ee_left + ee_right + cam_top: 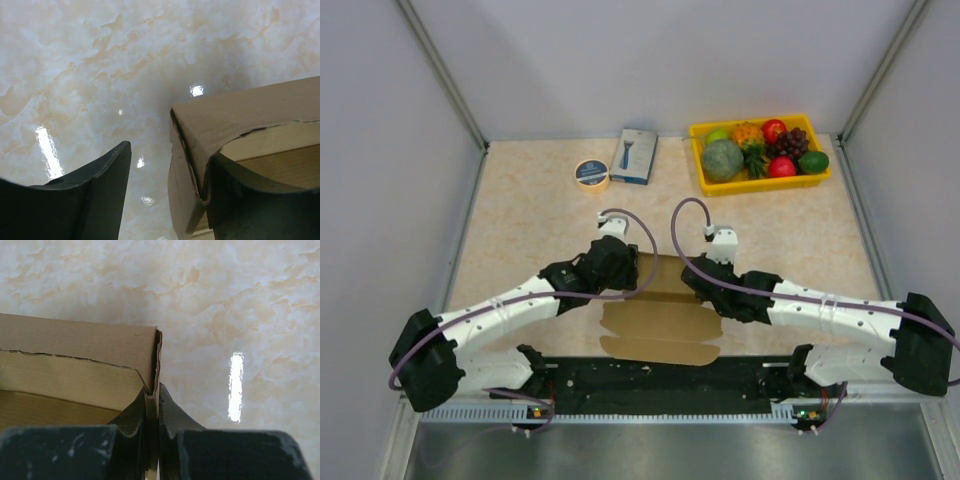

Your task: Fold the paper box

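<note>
Marbled beige tabletop [520,210] carries the paper box [660,330] near its front edge, midway across. Its far wall and end corners stand up; near flaps lie flat, so roughly half remains, I judge. Right claw [153,395] is pinched on the right corner; left claw [170,155] straddles the left wall, fingers [100,190] apart.

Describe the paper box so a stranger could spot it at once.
On the beige marble table, look at the middle of its near edge. The paper box lies there, a plain brown cardboard blank with rounded flaps, unlike the small blue-and-white printed box and yellow fruit tray at the far side.
</note>
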